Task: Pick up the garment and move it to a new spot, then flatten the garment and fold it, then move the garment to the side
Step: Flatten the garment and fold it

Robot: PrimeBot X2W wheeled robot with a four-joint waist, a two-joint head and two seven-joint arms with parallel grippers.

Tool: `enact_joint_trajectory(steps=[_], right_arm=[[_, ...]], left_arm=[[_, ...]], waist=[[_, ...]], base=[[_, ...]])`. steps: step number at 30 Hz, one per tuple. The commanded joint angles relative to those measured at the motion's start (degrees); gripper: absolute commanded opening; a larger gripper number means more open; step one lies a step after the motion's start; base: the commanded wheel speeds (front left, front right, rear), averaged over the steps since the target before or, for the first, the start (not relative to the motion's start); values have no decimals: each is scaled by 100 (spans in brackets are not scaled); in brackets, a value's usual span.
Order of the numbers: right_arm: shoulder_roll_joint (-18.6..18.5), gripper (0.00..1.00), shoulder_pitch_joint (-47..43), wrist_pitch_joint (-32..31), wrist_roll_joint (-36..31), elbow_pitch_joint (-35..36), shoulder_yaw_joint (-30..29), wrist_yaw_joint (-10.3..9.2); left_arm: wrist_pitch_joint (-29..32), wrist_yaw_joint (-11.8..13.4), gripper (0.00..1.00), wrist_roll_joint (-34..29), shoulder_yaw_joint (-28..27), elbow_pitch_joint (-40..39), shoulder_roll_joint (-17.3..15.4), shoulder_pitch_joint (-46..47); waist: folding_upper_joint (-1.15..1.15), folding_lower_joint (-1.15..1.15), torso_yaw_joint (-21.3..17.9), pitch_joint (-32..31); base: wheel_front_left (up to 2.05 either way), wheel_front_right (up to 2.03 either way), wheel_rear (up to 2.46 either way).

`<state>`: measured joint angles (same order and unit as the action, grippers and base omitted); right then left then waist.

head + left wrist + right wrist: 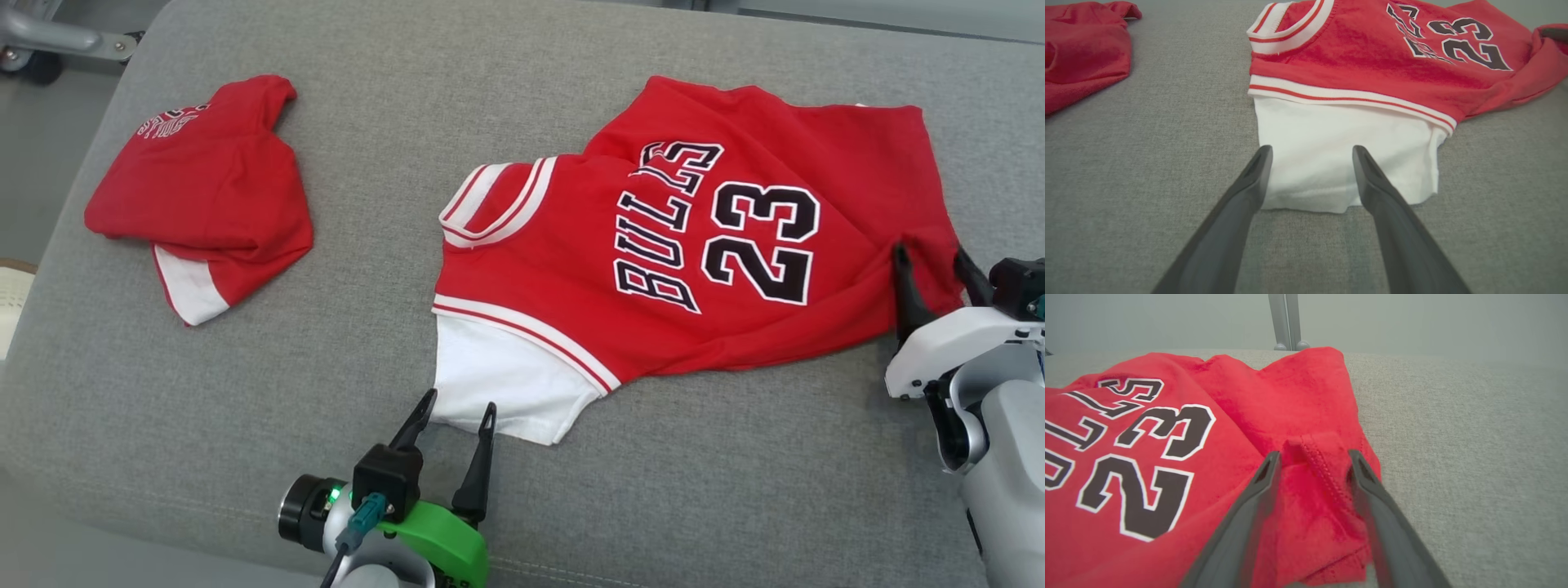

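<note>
We find a red basketball jersey with white-and-red striped trim and black "BULLS 23" lettering [571, 245] lying face up on a grey woven upholstered cushion [367, 343]. It sits on the right half of the cushion, neck opening toward the middle and hem toward the right edge. It is not flat: the far side is folded over and the hem corner is bunched. Its white short sleeve [506, 384] points toward the near edge.

The left gripper [459, 402] is released, fingers spread wide. It sits low at the near edge, and its two fingertips straddle the outer hem of the white sleeve without closing on it.

The right gripper [1314, 453] is at the jersey's hem corner by the right edge. Its fingers stand apart, with a raised ridge of red hem fabric between them. The cloth is not pinched. We cannot tell whether either finger touches the cloth.

A second red garment with a white sleeve, loosely folded [204, 196], lies near the far left corner, well apart from the jersey.

A grey metal leg [1286, 318] stands beyond the far edge.
</note>
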<state>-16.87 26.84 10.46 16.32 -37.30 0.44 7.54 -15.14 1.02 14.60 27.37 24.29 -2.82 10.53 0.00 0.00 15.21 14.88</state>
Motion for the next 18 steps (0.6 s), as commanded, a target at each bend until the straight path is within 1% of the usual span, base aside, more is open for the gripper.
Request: enact_joint_trajectory(steps=[1, 4, 7, 13, 18], right_arm=[[31, 100, 95, 100, -39, -105, -32, -10], [84, 100, 99, 298, -95, -280, -22, -10], [145, 100, -110, 415, -13, -323, -58, -10], [183, 100, -651, 473, 201, -49, -278, -11], [286, 100, -1014, 472, 231, 215, -372, -11]], left_arm=[[1, 30, 100, 40, -1, 7, -17, 70], [1, 60, 100, 30, -68, 18, -17, 4], [1, 69, 100, -10, -142, 37, -18, -66], [1, 13, 100, -93, -298, 41, -18, -187], [1, -22, 100, -123, -392, 78, -18, -270]], waist=[[0, 0, 97, 51], [0, 0, 17, -45], [0, 0, -128, -183], [0, 0, -441, -403], [0, 0, -595, -526]], base=[[0, 0, 0], [0, 0, 0], [0, 0, 0], [0, 0, 0], [0, 0, 0]])
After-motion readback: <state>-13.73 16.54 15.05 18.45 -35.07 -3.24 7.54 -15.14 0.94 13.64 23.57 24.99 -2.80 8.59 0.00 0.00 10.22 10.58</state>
